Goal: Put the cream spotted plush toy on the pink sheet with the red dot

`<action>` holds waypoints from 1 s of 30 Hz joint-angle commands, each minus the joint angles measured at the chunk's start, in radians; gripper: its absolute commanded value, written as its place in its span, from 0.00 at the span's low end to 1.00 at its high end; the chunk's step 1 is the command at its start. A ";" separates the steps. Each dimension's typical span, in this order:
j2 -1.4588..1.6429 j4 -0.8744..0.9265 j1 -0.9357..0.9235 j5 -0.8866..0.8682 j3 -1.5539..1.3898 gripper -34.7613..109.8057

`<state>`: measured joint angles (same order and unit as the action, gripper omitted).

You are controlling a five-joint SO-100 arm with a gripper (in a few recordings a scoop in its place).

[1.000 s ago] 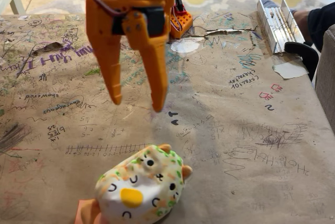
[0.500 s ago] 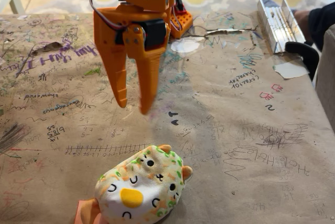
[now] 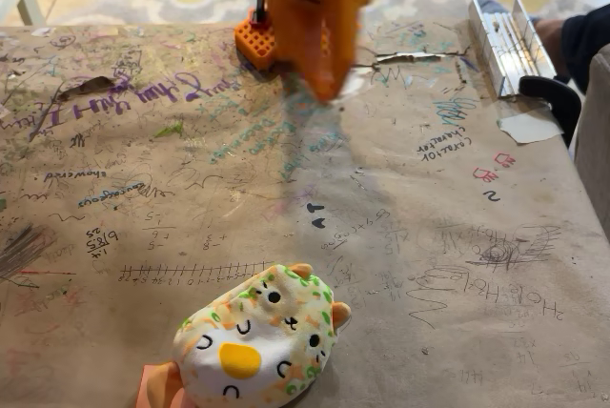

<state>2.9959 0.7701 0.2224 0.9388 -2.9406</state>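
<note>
Plush toy [image 3: 259,346]: cream, spotted, resting on pink sheet [image 3: 152,389] at the near tabletop [image 3: 429,236] edge.
Pincer [image 3: 322,74]: orange, blurred, raised far behind; grip state unreadable.

Soft cloth plush toy [image 3: 259,346] on matt scribbled brown paper table cover [image 3: 429,236].

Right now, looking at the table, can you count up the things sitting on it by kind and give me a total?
Cream spotted plush toy: 1
Pink sheet, mostly hidden under the toy: 1
Silver metal channel at the far right: 1
Orange arm base block: 1
Total: 4
The blurred orange gripper hangs above the table, uncounted.
</note>
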 commanded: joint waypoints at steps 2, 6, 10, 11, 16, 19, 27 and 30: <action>0.380 0.364 -0.037 0.494 -0.160 0.24; 0.379 0.499 -0.055 0.658 -0.161 0.24; 0.380 0.557 -0.104 0.663 -0.163 0.25; 0.379 0.557 -0.123 0.653 -0.163 0.25; 0.379 0.557 -0.127 0.318 -0.163 0.26; 0.379 0.557 -0.107 0.333 -0.163 0.26; 0.379 0.557 -0.153 0.333 -0.163 0.26; 0.379 0.557 -0.196 0.330 -0.163 0.26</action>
<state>3.3656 1.3238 0.0460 1.2609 -3.0986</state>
